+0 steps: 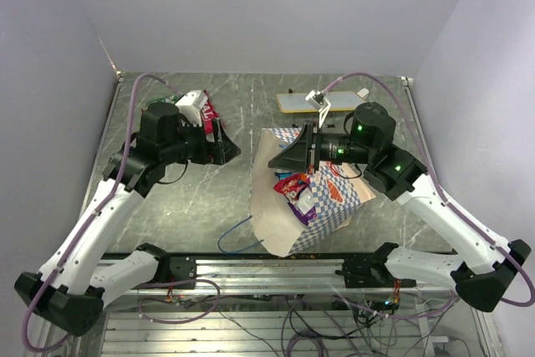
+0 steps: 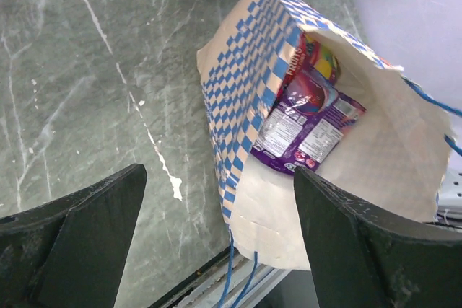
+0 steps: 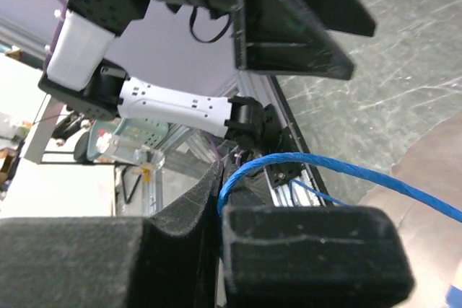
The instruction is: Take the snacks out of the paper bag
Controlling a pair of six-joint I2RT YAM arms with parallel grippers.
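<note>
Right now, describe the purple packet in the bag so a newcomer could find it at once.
In the middle of the table is the blue-and-white checkered paper bag. Inside its cream mouth lies the purple packet, white label panels facing out; its neighbour, the red-and-yellow packet, sits deeper behind it.

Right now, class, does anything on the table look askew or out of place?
The paper bag leans over rather than standing upright. Its mouth gapes sideways, with snacks showing inside.
</note>
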